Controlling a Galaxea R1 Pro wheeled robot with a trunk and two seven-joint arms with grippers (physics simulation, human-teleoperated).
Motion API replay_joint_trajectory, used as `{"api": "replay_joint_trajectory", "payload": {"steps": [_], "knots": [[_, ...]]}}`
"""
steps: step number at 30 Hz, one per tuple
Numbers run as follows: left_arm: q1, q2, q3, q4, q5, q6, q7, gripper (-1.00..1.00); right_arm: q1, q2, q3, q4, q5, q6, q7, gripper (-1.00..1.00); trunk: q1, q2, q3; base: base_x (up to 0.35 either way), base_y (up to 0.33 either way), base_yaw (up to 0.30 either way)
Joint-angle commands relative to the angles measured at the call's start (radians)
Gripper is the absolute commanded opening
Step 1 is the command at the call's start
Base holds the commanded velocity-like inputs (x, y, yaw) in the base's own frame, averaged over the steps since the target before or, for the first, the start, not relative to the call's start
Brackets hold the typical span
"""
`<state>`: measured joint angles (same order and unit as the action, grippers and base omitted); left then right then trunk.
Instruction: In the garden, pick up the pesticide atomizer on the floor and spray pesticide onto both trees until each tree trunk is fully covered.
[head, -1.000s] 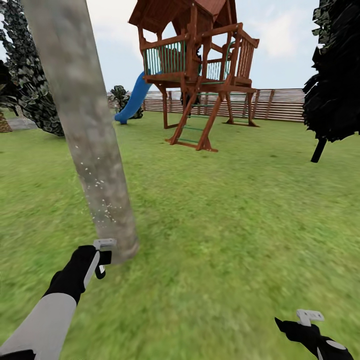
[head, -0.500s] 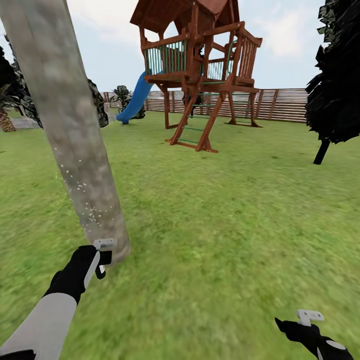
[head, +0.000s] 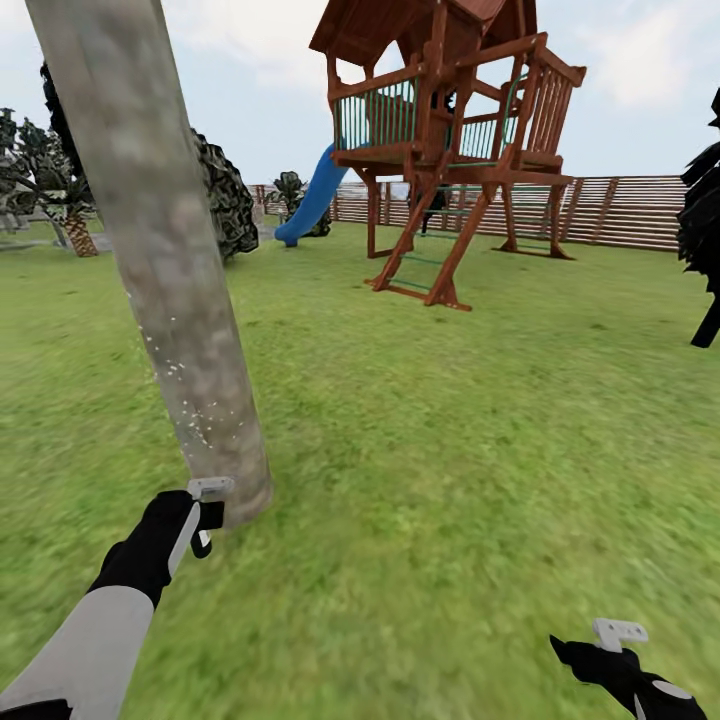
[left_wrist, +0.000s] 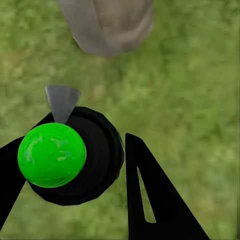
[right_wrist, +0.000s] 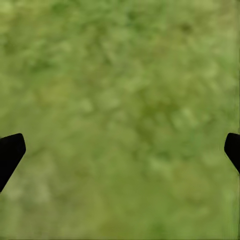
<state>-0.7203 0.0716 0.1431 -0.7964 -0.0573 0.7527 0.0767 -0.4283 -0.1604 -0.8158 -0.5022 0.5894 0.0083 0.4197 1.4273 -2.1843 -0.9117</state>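
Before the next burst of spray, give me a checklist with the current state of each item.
1. Pesticide atomizer held between the left gripper fingers: ok.
2. Nozzle facing the tree trunk: ok, trunk base lies just ahead in the left wrist view.
3. Pesticide landing on the trunk: ok, white specks on its lower part.
4. Trunk fully covered: not ok, upper part shows no specks.
5. Right gripper open and empty over the grass: ok.
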Motion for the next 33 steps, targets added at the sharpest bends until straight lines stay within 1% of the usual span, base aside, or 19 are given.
{"api": "replay_joint_trajectory", "payload": {"steps": [1,11,14,33], "knots": [[-0.001,0.0,0.001,-0.001,-0.006,0.005,-0.002,-1.0,-0.001,0.001,-0.008,-0.001,0.007,0.001,0.009,1.0,0.0,0.0,-0.001,0.121,-0.268,0.033],[-0.001,-0.001,0.001,0.0,-0.006,0.005,-0.002,-1.0,-0.001,0.001,-0.008,-0.001,0.007,0.001,0.009,1.0,0.0,0.0,-0.001,0.121,-0.268,0.003],[-0.001,-0.001,0.001,0.0,-0.006,0.005,-0.002,-1.0,-0.001,0.001,-0.008,-0.001,0.007,0.001,0.009,1.0,0.0,0.0,-0.001,0.121,-0.268,0.092],[-0.001,-0.001,0.001,0.001,-0.006,0.005,-0.002,-1.0,-0.001,0.001,-0.008,-0.001,0.007,0.001,0.009,1.0,0.0,0.0,-0.001,0.121,-0.268,0.269]]}}
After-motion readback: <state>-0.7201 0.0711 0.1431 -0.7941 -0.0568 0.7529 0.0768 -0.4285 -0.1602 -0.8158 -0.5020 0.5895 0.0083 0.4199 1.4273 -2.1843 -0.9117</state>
